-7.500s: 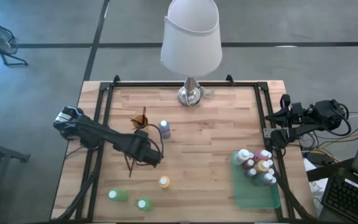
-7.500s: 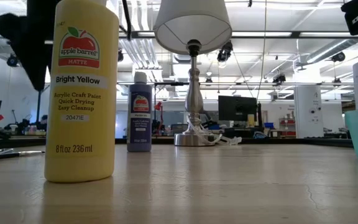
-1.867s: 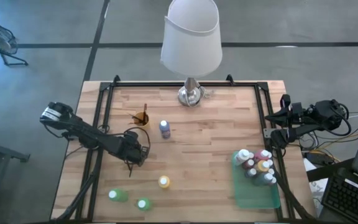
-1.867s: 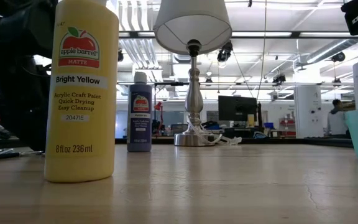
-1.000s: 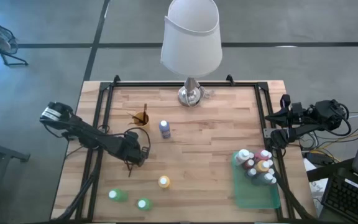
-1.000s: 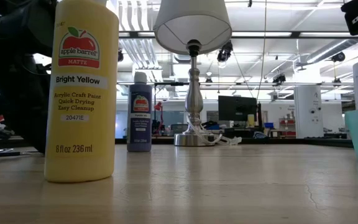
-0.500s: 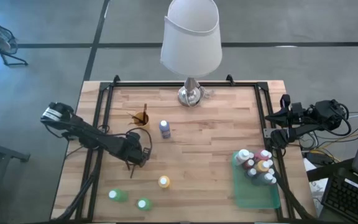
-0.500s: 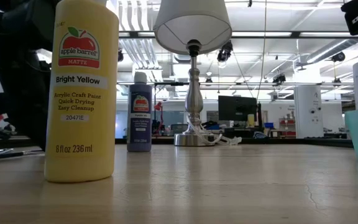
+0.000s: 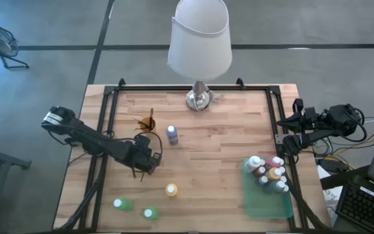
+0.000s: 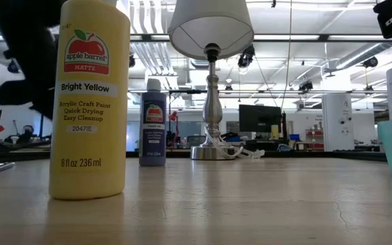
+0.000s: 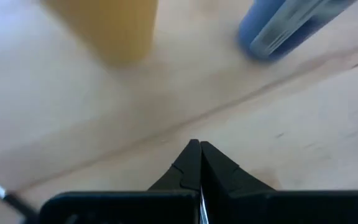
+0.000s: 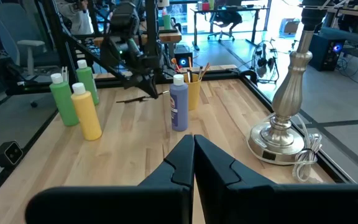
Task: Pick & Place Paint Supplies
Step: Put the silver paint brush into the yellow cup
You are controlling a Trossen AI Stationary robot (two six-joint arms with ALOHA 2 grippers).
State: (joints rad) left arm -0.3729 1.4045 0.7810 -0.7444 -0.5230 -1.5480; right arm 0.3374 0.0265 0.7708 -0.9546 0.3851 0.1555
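As seen from straight above, with the lamp end of the table taken as 12 o'clock: two green paint bottles (image 9: 123,204) upright at 7 to 8 o'clock from the table's middle, near the front edge and apart from each other. Just past them, at 8 o'clock, a dark-handled paintbrush (image 9: 135,173) flat on the wood. Beside it, at 9 o'clock, the left gripper (image 9: 147,159), low over the boards, fingers (image 11: 191,163) clenched on a thin paintbrush. At 10 o'clock, an amber cup (image 9: 149,123) with brushes standing in it. At 7 o'clock, closer to the middle than the green pair, the Bright Yellow acrylic paint bottle (image 9: 171,190), upright, white cap on. At 11 o'clock, near the cup but not touching, a blue-purple paint bottle (image 9: 172,134), also upright. At 12 o'clock, the lamp (image 9: 200,39), silver base on the far edge. At 4 o'clock, the green tray (image 9: 265,207), with a tight cluster of paint bottles (image 9: 268,172) packed into its far end. At 3 o'clock, off the table's right rail, the right gripper (image 12: 193,142), waiting, pinched closed and empty.
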